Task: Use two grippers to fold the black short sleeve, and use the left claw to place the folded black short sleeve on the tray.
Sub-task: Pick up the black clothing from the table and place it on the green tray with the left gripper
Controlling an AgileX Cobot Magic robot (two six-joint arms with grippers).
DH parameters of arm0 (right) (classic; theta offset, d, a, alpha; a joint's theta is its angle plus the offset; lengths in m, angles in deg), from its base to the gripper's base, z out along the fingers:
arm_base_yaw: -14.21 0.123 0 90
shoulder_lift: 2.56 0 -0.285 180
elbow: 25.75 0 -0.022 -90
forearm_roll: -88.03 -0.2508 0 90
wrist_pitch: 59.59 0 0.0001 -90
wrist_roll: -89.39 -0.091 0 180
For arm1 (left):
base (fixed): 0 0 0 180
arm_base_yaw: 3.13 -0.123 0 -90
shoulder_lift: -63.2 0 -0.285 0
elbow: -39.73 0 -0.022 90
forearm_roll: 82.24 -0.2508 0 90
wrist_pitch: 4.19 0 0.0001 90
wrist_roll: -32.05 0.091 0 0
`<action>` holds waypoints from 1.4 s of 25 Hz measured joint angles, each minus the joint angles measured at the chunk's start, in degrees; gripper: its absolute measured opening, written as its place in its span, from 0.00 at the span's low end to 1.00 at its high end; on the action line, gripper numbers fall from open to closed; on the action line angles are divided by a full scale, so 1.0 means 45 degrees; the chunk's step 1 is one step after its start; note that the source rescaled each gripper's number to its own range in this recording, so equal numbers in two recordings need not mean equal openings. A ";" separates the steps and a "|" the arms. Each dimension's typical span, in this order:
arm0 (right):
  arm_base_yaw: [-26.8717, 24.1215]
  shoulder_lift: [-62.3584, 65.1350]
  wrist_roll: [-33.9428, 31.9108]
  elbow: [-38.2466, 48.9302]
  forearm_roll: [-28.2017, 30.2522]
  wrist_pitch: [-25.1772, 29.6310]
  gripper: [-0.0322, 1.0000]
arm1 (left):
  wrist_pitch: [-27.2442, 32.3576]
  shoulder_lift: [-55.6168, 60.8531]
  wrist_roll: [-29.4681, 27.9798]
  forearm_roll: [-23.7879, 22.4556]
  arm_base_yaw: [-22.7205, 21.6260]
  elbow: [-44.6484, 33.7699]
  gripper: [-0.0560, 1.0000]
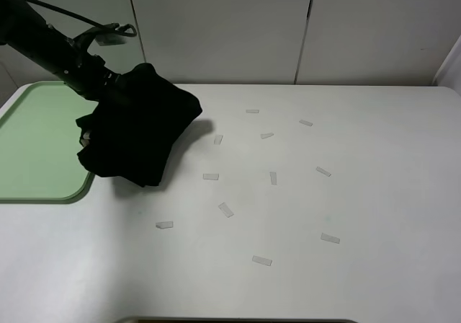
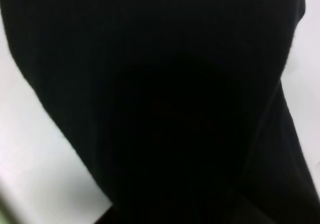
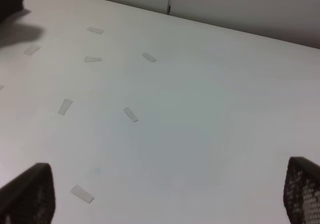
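Because the folded black short sleeve [image 1: 140,127] must end on the tray [image 1: 32,139], the left gripper [image 1: 106,85], seemingly clamped on the bunched cloth, holds it hanging just beside the tray's near corner, while the right gripper [image 3: 167,196] waits open, well away.
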 joint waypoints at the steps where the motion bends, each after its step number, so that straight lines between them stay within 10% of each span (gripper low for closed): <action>1: 0.0000 0.0000 0.0000 0.0000 0.0000 0.0000 1.00 | 0.0021 0.0000 -0.0370 -0.0609 0.0000 0.0115 0.17; 6: 0.0000 0.0000 0.0000 0.0000 0.0000 0.0000 1.00 | -0.0247 0.0000 -0.1043 -0.2653 -0.0737 0.0200 0.17; 21: 0.0000 0.0000 0.0000 0.0000 0.0000 0.0000 1.00 | -0.1493 0.0000 -0.1031 -0.2985 -0.4271 0.0200 0.17; 31: 0.0000 0.0000 0.0000 0.0000 0.0000 0.0000 1.00 | -0.1535 -0.0010 -0.0993 -0.3027 -0.4448 0.0200 0.17; 35: 0.0000 0.0000 0.0000 0.0000 0.0000 0.0000 1.00 | -0.1593 -0.0010 -0.0941 -0.3027 -0.4448 0.0200 0.45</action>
